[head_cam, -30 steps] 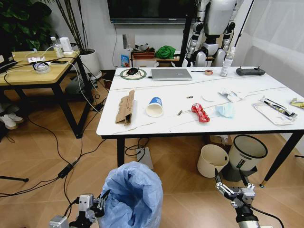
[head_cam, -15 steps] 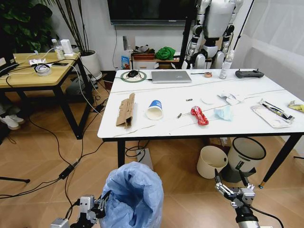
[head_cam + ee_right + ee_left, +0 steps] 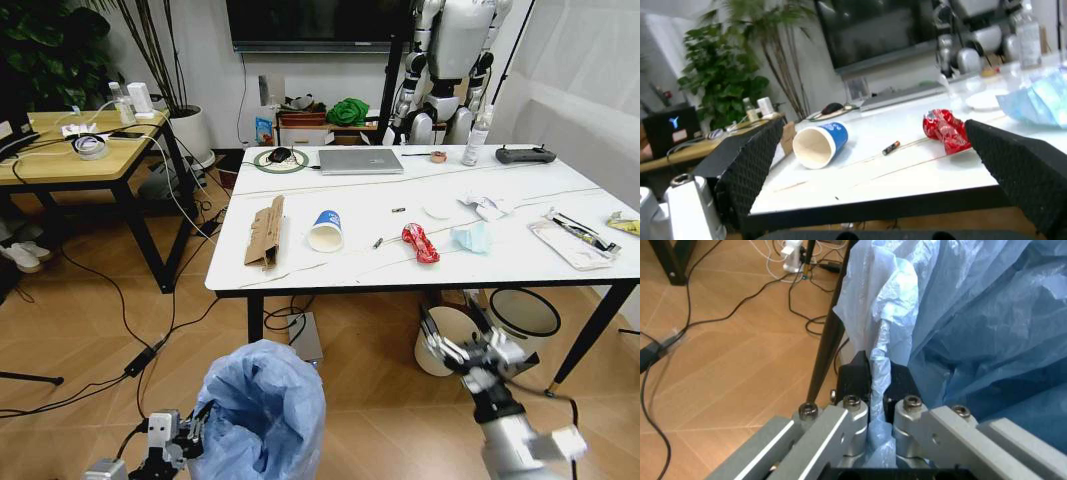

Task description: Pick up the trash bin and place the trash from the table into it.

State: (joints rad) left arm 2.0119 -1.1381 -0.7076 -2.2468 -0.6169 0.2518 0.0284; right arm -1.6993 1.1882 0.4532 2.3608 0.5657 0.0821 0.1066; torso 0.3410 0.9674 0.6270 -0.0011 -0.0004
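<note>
The trash bin (image 3: 262,410), lined with a crinkled light-blue bag, sits low in the head view with my left gripper (image 3: 192,428) at its left side. The left wrist view has that gripper (image 3: 877,390) shut on a fold of the bag (image 3: 973,315). My right gripper (image 3: 455,330) hangs open below the table's front edge (image 3: 400,285). On the table lie brown cardboard (image 3: 265,230), a paper cup (image 3: 325,228), a red wrapper (image 3: 420,241), a face mask (image 3: 472,236), tissues (image 3: 487,204), a clear package (image 3: 570,238) and a yellow wrapper (image 3: 625,224). Between the open right gripper's (image 3: 873,132) fingers show the cup (image 3: 819,143) and red wrapper (image 3: 945,131).
A cream bucket (image 3: 443,352) and a grey-and-white bin (image 3: 522,318) stand under the table on the right. A laptop (image 3: 360,159), a bottle (image 3: 476,130) and a controller (image 3: 525,153) sit at the table's far side. A wooden table (image 3: 70,155) stands left; cables (image 3: 140,355) cross the floor.
My right gripper has risen and moved left, up to the table's front edge. The bin and my left gripper have shifted slightly left in the picture.
</note>
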